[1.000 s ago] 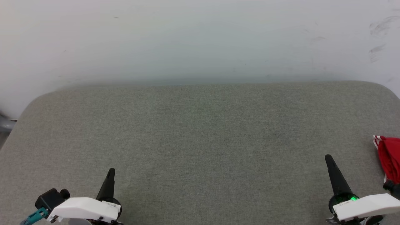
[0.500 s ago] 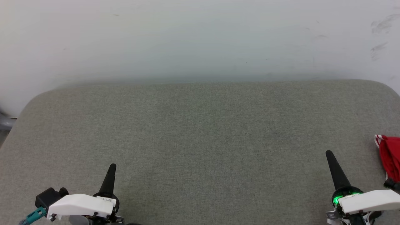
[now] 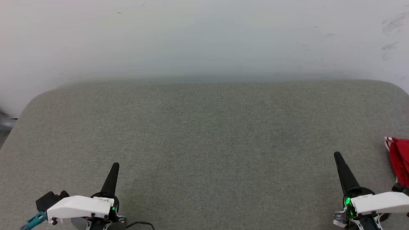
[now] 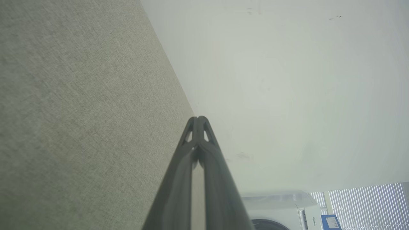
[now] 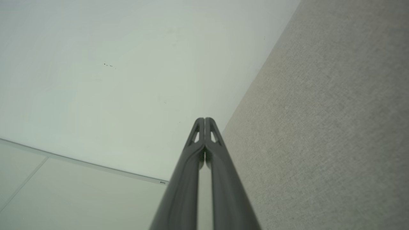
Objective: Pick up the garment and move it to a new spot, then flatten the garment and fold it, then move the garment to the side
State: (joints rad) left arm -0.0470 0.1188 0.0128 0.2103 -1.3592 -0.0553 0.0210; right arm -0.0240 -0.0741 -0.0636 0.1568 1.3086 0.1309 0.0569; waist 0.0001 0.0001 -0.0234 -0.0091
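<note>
Item: garment (image 3: 398, 159), red with a red-and-white striped edge, at the far right of the head view beside the right pincer (image 3: 337, 156), lying bunched on the grey table (image 3: 204, 134). The frame edge cuts it off, so whether it is folded cannot be told. That fits a shirt waiting at the side to be fetched as well as one already set aside. Left pincer (image 3: 115, 166), lower left, tips pressed together and holding nothing, as its wrist view confirms (image 4: 198, 119). The right pincer is likewise closed and empty (image 5: 204, 120). Hazards, as judged: the cloth is thin and soft, so a narrow pinch may catch one layer and drag the rest. Most of it lies outside the head view, so any reach would be poorly seen. Containers: white appliance (image 4: 281, 207) with a round door, lower right of the left wrist view, contents indiscernible.
</note>
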